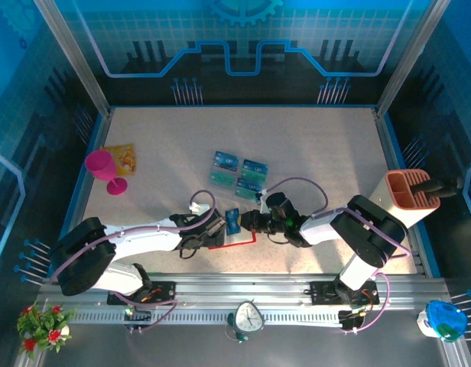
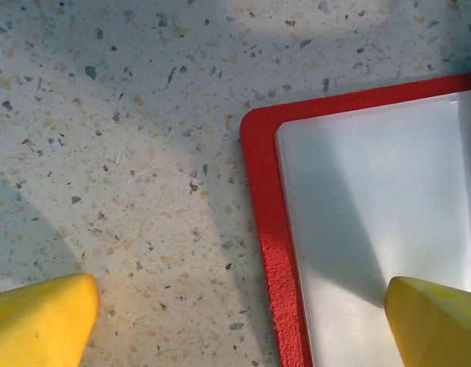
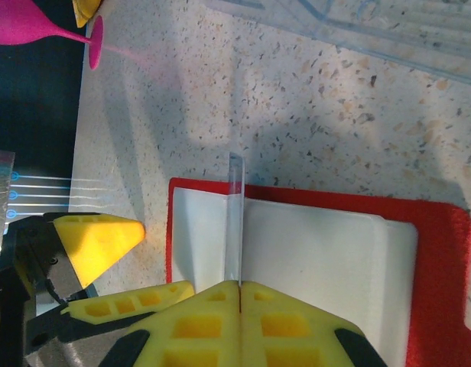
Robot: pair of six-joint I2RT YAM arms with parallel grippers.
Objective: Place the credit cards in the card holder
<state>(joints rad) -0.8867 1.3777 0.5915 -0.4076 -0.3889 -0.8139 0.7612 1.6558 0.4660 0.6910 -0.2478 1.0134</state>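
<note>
Right gripper (image 3: pixel 239 287) pinching one card (image 3: pixel 235 222) edge-on over the open holder (image 3: pixel 434 252), lying between the arms; left gripper (image 2: pixel 237 321) hovering spread wide across its corner, not pinning it; a skewed card risks snagging, dragging the holder, or twisting out of the pinch.

From above I see a speckled pale table (image 1: pixel 312 138) walled in by blue patterned panels. At its far left a pink goblet (image 1: pixel 105 170) stands on its base, just beside a yellow-orange printed packet (image 1: pixel 122 158). At the right edge sits an orange-brown slotted organizer (image 1: pixel 410 195). Along the near metal rail (image 1: pixel 297 284) I see a small clock (image 1: pixel 249 316) in the middle, red flowers (image 1: pixel 41 325) at the left corner and a blue-and-white object (image 1: pixel 443 319) at the right, too small to identify.
</note>
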